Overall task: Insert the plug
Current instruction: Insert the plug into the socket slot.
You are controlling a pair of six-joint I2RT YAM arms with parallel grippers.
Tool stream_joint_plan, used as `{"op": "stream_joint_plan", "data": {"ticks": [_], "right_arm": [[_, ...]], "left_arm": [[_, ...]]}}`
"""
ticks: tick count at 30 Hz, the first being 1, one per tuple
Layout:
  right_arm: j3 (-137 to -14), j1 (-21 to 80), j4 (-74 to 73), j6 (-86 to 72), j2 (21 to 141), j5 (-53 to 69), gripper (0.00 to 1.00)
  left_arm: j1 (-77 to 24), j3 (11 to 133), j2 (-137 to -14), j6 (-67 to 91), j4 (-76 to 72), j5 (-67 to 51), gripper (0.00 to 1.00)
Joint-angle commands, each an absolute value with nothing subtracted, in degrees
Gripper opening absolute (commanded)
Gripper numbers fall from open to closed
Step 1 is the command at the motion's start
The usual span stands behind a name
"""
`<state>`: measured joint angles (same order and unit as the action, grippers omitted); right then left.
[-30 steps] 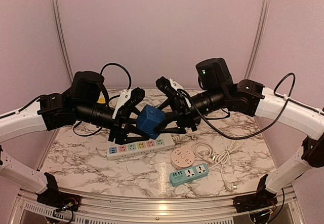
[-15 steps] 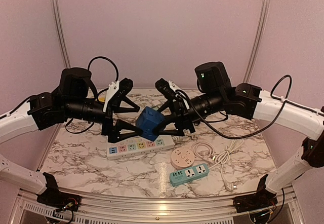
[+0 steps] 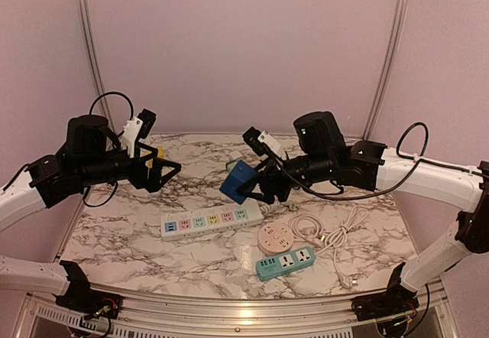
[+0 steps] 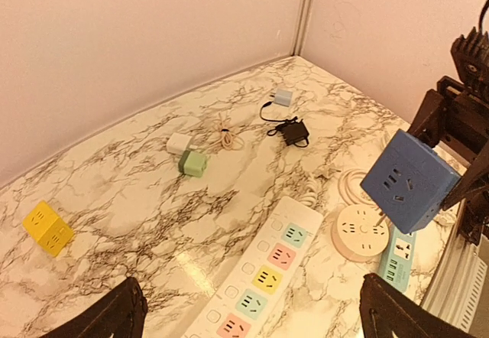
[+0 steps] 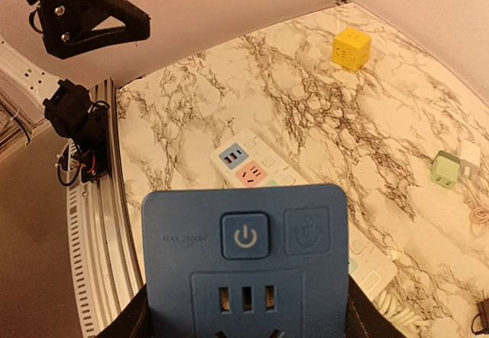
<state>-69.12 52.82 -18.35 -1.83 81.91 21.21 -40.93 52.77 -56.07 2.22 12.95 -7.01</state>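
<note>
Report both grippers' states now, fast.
Left gripper: open, holding nothing.
Right gripper: closed on the blue socket cube, held in the air.

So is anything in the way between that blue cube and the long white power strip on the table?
Nothing visible. The right claw holds the blue cube up in the air, and only open space lies between it and the white power strip. The round socket sits off to the side.
</note>
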Motion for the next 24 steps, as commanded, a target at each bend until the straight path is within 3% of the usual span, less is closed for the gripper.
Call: {"op": "stream_joint_plan", "data": {"ticks": [1,13,17,24], "right_arm": [[-70.0,52.3,-11.5,-5.5,82.8,10.8,0.05],[-75.6,52.5,-18.1,-14.6,95.0,-5.0,0.02],[-78.2,53.0,-20.2,-18.5,98.0,-8.3,0.02],[-82.1,55.4,-23.9,-25.2,102.3,-11.9,0.03]], "left_arm": [[-37.7,55.6,-54.7,5.2,18.7,-0.3,0.99],[-36.4,48.9,-55.0,8.5,13.4,0.5,0.99],[-36.4,49.7,-58.1,16.2,13.5,6.2,0.99],[-36.4,40.1,-59.9,25.9,2.4,8.6,0.99]]}}
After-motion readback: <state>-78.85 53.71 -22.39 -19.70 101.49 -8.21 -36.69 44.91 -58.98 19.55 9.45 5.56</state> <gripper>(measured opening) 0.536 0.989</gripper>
